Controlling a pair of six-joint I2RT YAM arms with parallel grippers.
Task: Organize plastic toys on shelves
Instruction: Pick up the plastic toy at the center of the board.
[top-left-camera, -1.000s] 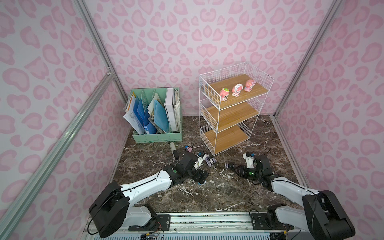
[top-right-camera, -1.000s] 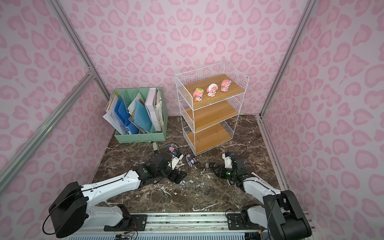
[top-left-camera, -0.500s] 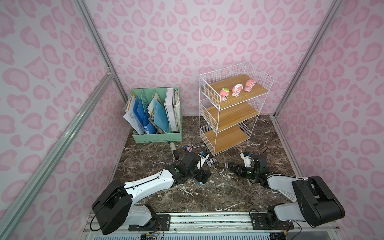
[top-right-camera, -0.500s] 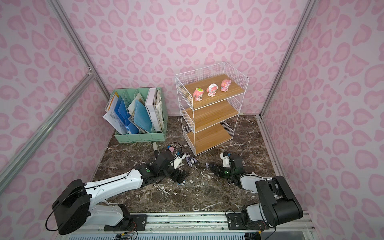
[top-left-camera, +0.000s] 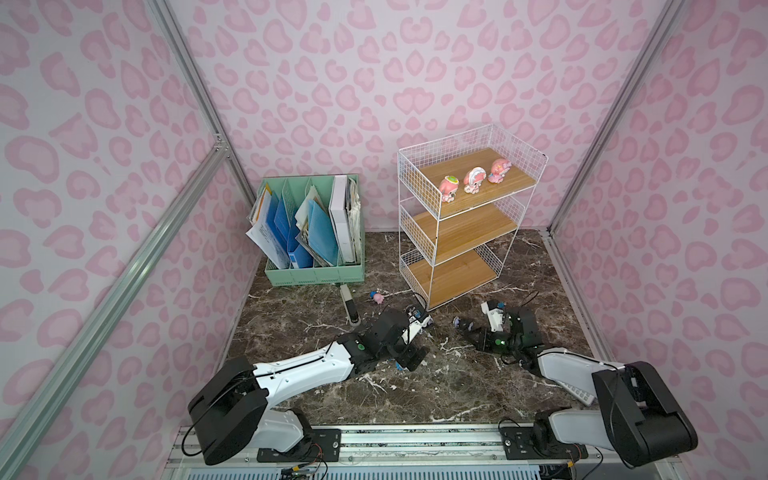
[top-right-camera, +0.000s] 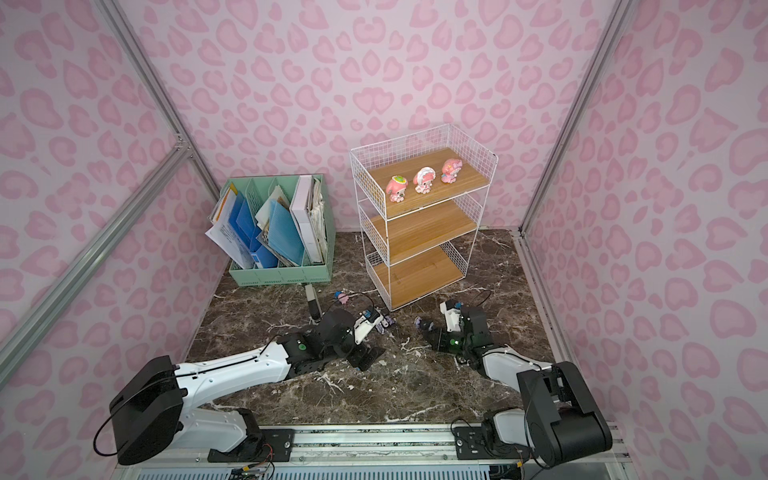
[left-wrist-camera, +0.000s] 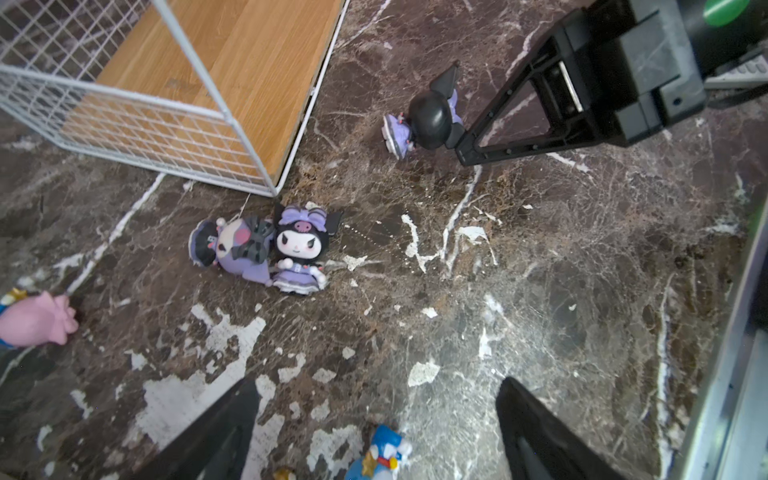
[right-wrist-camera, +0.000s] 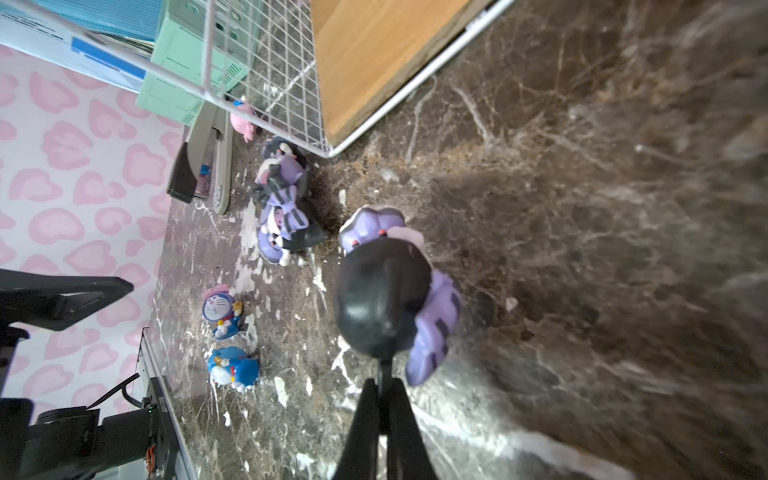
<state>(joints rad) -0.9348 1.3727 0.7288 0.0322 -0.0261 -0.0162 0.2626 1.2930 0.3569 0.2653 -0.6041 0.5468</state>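
both top views look down from high on the robot's side toward the back wall (top-right-camera: 374, 62), taking in the whole booth and the shelves (top-left-camera: 469, 226). the left wrist camera hangs close above the marble floor (left-wrist-camera: 540, 270). the right wrist camera sits nearer still, just behind a black figurine (right-wrist-camera: 382, 299). both wrist views share the shelves' bottom corner and a purple pair (left-wrist-camera: 257, 249) lying beside it.

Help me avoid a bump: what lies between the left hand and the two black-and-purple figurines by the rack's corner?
Nothing: only bare marble between the open left hand and the two figurines, as the left wrist view shows.
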